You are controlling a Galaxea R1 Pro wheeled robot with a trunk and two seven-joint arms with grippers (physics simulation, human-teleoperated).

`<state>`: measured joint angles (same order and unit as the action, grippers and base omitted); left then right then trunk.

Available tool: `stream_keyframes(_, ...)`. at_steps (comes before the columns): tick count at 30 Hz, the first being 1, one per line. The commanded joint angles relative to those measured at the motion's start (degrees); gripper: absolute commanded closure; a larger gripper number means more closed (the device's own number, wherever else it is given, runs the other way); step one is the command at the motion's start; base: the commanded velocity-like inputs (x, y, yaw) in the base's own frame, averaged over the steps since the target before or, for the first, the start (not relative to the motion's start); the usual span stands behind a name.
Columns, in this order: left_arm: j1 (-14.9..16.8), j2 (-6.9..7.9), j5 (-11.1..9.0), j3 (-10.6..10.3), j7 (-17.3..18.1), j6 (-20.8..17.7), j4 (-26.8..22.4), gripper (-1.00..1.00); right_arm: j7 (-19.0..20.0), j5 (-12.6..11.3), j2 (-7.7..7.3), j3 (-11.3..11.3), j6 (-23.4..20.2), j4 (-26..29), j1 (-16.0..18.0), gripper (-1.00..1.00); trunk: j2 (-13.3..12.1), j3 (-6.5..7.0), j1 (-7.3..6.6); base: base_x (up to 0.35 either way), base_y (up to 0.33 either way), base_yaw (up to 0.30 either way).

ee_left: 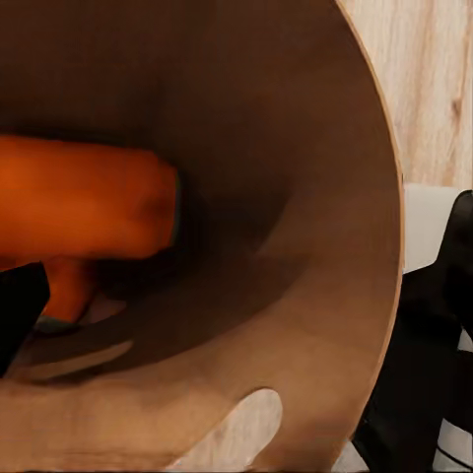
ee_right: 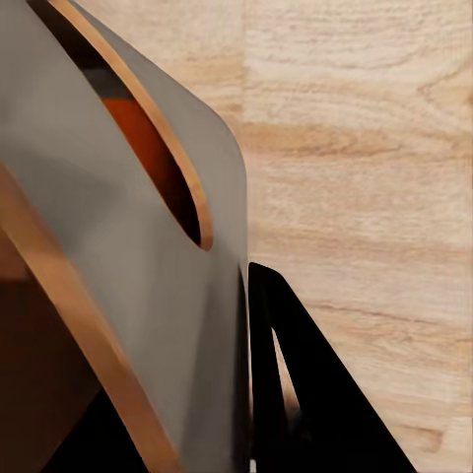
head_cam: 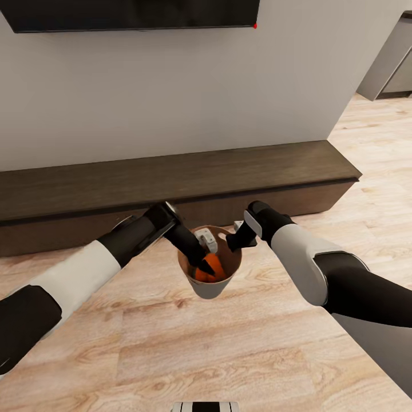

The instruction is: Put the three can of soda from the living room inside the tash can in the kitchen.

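— What stood along the wall?

— A long, low cabinet (head_cam: pixel 171 183) of dark brown wood ran beside the pale wall (head_cam: pixel 171 91), its flat top bare. It ended well short of the right side of the head view.

— Anything hung above it?

— A black screen (head_cam: pixel 134 12) was mounted high on that wall, cut off by the upper edge. A tiny red light showed at its lower right corner.

— And underfoot?

— A light wood floor (head_cam: pixel 189 355) with visible grain spread in front of the cabinet and off to the right.

— Farther right?

— A grey unit (head_cam: pixel 392 60) stood at the far right, beyond the corner of the wall; what it was I could not tell.
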<state>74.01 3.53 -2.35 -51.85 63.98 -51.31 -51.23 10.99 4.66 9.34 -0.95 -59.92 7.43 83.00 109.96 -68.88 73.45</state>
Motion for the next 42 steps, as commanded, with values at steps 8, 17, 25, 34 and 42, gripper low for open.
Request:
stream_keyframes(8, -1.9, 15.19, -4.6, 9.7, 3.0, 0.8, -13.9, -1.00, 0.3, -1.2, -0.24, 0.7, -0.1, 0.0, 0.0, 1.00, 0.0, 0.00, 0.00, 0.000, 0.000, 0.000)
stream_keyframes(17, -21.5, 21.93, -7.5, 52.9, 14.9, 10.5, -21.6, -1.00, 0.2, -1.2, -0.57, 0.6, -0.1, 0.6, -0.5, 1.00, 0.0, 0.00, 0.00, 0.000, 0.000, 0.000)
stream_keyframes(25, -37.1, 18.05, -5.2, 59.8, -30.5, 34.6, -5.3, -1.00, -0.3, -0.5, -0.74, 0.5, -0.1, 1.4, -3.8, 1.00, 0.0, 0.00, 0.00, 0.000, 0.000, 0.000)
stream_keyframes(34, -44.0, 11.86, -5.1, 60.0, -49.3, 56.6, 9.1, -1.00, -0.9, -0.3, -1.42, 0.4, 0.0, 4.3, -11.6, 1.00, 0.0, 0.00, 0.00, 0.000, 0.000, 0.000)
stream_keyframes(42, -46.2, 11.54, -5.3, 60.0, -47.6, 57.9, 9.5, -1.00, -0.8, -0.2, -4.50, 0.3, 0.9, 8.6, -16.5, 1.00, 0.0, 0.00, 0.00, 0.000, 0.000, 0.000)
